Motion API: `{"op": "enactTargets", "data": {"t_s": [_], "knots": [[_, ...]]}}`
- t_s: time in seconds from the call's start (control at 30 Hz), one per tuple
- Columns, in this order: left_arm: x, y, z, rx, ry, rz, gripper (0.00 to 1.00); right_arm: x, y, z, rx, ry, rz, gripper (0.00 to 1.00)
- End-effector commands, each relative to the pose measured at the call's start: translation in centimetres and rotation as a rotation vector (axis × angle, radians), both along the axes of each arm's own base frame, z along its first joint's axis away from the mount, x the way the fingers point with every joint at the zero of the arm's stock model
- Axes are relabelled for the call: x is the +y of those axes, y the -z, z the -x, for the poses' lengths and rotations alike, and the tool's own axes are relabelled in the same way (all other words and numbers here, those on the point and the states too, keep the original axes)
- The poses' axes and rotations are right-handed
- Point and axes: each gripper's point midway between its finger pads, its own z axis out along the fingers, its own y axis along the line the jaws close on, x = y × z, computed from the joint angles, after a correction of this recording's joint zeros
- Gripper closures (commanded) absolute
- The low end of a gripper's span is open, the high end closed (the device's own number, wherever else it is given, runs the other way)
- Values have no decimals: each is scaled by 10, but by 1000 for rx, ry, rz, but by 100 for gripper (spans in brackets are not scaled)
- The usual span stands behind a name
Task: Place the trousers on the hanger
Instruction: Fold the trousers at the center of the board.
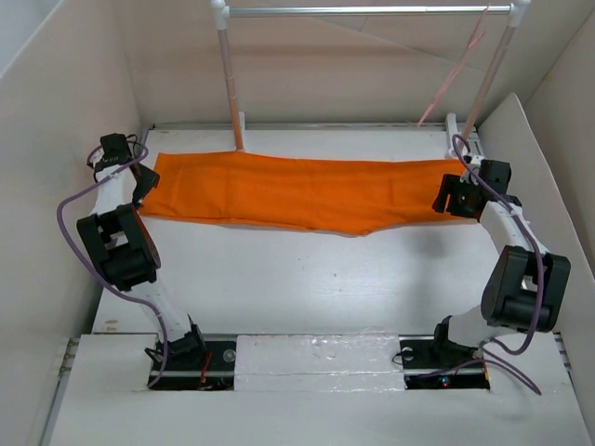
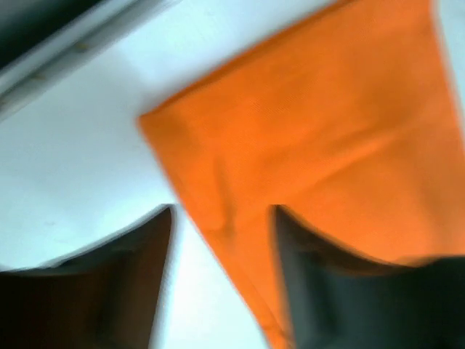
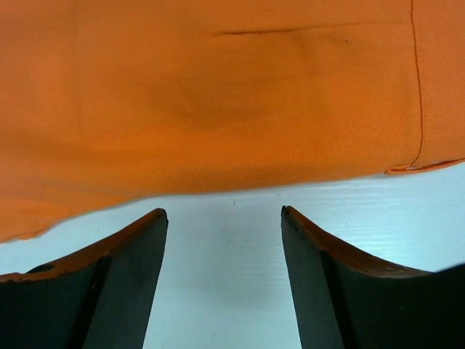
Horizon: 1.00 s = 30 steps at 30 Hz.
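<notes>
Trousers [image 1: 297, 190] plain orange — hanger [image 1: 453, 70] pale pink; table [image 1: 307, 279] white, rail [image 1: 367, 10] silver, walls [image 1: 56, 139] beige.

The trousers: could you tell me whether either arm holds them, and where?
Nothing is held. The trousers lie flat on the table; both arms' jaws stand open, the left astride a corner, the right short of an edge.
</notes>
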Motion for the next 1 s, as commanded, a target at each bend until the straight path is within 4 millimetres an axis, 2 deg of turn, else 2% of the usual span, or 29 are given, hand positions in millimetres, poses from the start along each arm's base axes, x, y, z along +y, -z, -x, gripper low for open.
{"op": "enactTargets", "data": {"t_s": [0.0, 0.03, 0.1, 0.17, 0.2, 0.23, 0.27, 0.3, 0.37, 0.4, 0.47, 0.5, 0.53, 0.57, 0.6, 0.63, 0.7, 0.73, 0.77, 0.8, 0.83, 0.87, 0.9, 0.97], "knots": [[22, 4, 43, 138, -105, -106, 39, -8, -2, -17, -37, 15, -60, 30], [21, 6, 48, 139, -118, -111, 18, -15, -1, -17, -36, 37, -64, 28], [25, -8, 57, 124, -151, -147, 10, -23, 2, -20, -35, 80, -92, 27], [11, -22, 52, 85, -123, -174, 9, -43, 7, -17, -22, 149, -92, 25], [-6, -40, 45, 26, -74, -222, 10, -59, 16, -14, -12, 200, -98, 24], [-6, -40, 45, 26, -73, -222, 10, -59, 16, -14, -12, 200, -98, 24], [-16, -42, 40, 22, -20, -252, 11, -73, 18, -13, -13, 238, -102, 24], [-40, -40, 31, 10, 44, -258, 12, -78, 26, -14, -2, 253, -113, 24], [-70, -29, 19, 8, 156, -240, 18, -86, 28, -20, -11, 275, -118, 25], [-89, -14, 9, 18, 209, -227, 20, -92, 30, -23, -13, 284, -120, 25], [-101, 1, 2, 33, 223, -173, 29, -96, 38, -38, -26, 288, -138, 26], [-106, 17, -2, 49, 215, -127, 41, -100, 44, -40, -15, 294, -155, 26], [-95, 28, 0, 59, 182, -89, 61, -98, 61, -42, 24, 297, -188, 28], [-97, 36, -1, 54, 183, -29, 68, -99, 61, -48, 23, 293, -197, 31], [-93, 55, 6, 92, 148, 12, 72, -100, 68, -46, 40, 292, -219, 42], [-81, 65, 13, 113, 111, 38, 76, -99, 72, -45, 56, 296, -227, 66], [-74, 82, 32, 164, 74, 72, 77, -100, 80, -30, 82, 326, -225, 95], [-69, 87, 40, 179, 65, 73, 77, -110, 79, -20, 81, 358, -217, 100], [-57, 91, 49, 193, 30, 68, 77, -113, 66, -12, 62, 375, -200, 100], [-53, 98, 64, 217, 12, 77, 77, -112, 71, 2, 81, 392, -199, 100], [-49, 103, 73, 234, -5, 90, 77, -117, 66, 10, 67, 411, -197, 100], [-46, 108, 81, 245, -22, 115, 77, -116, 62, 17, 61, 419, -198, 100], [-42, 115, 100, 269, -54, 142, 77, -113, 53, 29, 41, 427, -187, 100], [-44, 120, 114, 283, -62, 153, 77, -105, 44, 43, 34, 422, -174, 100]]}}
